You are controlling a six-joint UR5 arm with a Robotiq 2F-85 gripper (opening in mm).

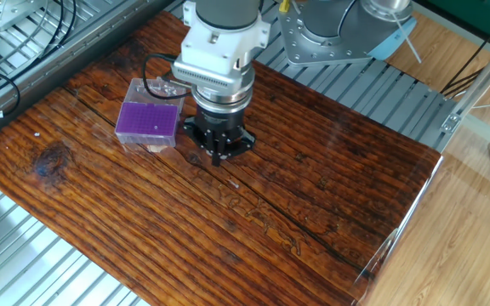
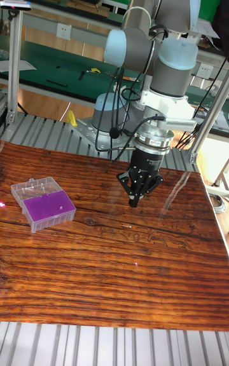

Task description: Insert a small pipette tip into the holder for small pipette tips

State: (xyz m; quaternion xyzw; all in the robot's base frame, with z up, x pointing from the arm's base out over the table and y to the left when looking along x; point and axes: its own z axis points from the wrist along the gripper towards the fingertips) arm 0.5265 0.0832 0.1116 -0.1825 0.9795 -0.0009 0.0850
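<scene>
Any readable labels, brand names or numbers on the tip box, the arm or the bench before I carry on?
No readable text in either view.
Purple-topped tip box: no label visible, only the grid of holes.
Arm and hand: no legible marking.
Items on the green bench behind: too small and blurred to read.
</scene>
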